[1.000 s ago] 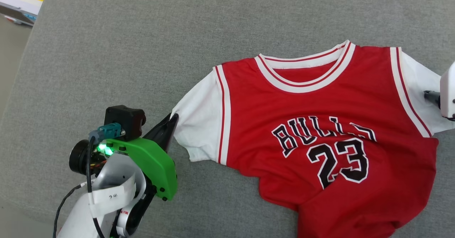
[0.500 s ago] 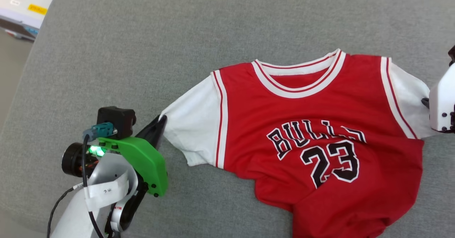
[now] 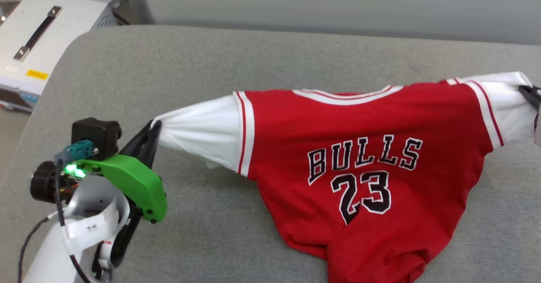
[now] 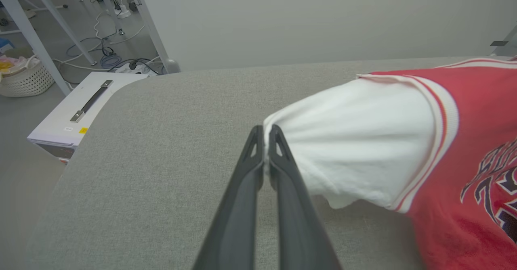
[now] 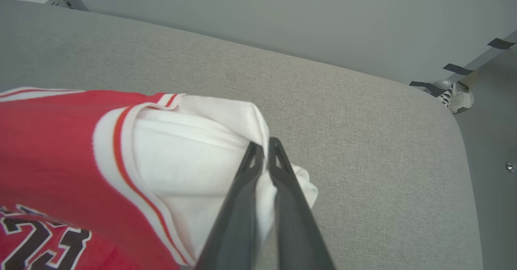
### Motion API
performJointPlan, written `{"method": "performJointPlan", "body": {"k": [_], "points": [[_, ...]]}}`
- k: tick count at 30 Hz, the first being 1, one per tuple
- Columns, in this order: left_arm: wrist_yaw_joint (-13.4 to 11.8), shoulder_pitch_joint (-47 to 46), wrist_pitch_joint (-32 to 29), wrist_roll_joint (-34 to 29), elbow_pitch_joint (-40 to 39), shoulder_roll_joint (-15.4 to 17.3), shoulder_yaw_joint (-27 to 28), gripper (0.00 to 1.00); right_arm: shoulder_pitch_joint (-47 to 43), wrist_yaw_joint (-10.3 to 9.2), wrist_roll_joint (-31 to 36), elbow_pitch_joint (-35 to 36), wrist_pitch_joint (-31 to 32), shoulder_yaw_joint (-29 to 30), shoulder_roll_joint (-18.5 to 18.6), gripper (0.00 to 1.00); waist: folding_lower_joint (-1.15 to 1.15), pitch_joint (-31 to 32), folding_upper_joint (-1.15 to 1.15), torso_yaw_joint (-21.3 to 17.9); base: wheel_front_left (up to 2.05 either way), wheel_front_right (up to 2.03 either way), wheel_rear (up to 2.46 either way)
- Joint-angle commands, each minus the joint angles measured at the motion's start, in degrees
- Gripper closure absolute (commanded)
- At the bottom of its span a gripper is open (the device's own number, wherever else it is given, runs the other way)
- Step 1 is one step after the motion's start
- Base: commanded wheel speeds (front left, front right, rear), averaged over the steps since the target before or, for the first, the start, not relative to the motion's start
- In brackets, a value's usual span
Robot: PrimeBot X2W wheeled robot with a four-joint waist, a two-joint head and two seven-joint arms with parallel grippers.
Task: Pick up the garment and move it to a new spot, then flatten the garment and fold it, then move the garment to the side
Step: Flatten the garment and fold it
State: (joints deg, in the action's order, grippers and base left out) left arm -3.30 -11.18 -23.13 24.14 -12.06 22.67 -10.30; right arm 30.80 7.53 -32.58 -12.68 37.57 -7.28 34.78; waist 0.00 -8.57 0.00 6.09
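The garment (image 3: 359,118) is now rising off the grey cushion (image 3: 169,75), stretching taut, with its hem trailing on the near side. The left gripper (image 3: 154,127) is pinching the left sleeve tip, and the right gripper (image 5: 264,145) is clamping the right sleeve.

Grey fabric-covered table (image 3: 203,59) with rounded corners; off its left edge a white case (image 3: 76,18) with a dark handle (image 3: 37,33) — beyond it, cables (image 4: 108,60) and a woven basket (image 4: 24,80) on the floor (image 4: 24,161).

left hand (image 3: 153,127) has green shell (image 3: 131,183), dark slender fingers (image 4: 242,205).
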Motion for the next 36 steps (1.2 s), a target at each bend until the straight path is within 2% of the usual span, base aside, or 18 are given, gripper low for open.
{"method": "performJointPlan", "body": {"k": [1,11,17,24,31,36], "points": [[-0.4,-0.8,0.7,-0.3,-0.7,0.9,0.9,1.00,-1.2,-0.04,-0.9,1.4,-0.9,0.9,0.8,1.00,0.00,3.6,0.00,-3.0,0.00,0.00,0.00],[-1.5,-3.6,3.7,-1.6,-7.6,3.9,5.6,1.00,-3.2,-0.04,-2.3,13.2,-2.4,7.4,1.1,1.00,0.00,5.6,0.00,-5.7,0.00,0.00,0.00],[-1.1,-8.6,6.1,-2.1,-10.8,5.7,7.8,1.00,-0.7,-0.04,-1.8,19.8,-3.2,11.8,-1.0,1.00,0.00,5.1,0.00,-6.8,0.00,0.00,0.00],[0.5,-15.3,7.5,-1.9,-10.5,7.8,9.2,1.00,4.5,-0.04,-0.8,19.8,-4.9,12.4,-0.8,1.00,0.00,2.5,0.00,-7.1,0.00,0.00,0.00],[4.4,-23.5,6.0,-0.9,-6.3,11.6,8.7,1.00,12.4,-0.04,0.7,16.3,-7.4,10.1,0.8,1.00,0.00,-3.5,0.00,-7.1,0.00,0.00,0.00],[7.6,-32.3,5.3,-0.3,-1.2,14.1,7.3,1.00,20.8,-0.04,2.3,10.7,-9.9,7.7,1.6,1.00,0.00,-9.2,0.00,-7.0,0.00,0.00,0.00]]}}
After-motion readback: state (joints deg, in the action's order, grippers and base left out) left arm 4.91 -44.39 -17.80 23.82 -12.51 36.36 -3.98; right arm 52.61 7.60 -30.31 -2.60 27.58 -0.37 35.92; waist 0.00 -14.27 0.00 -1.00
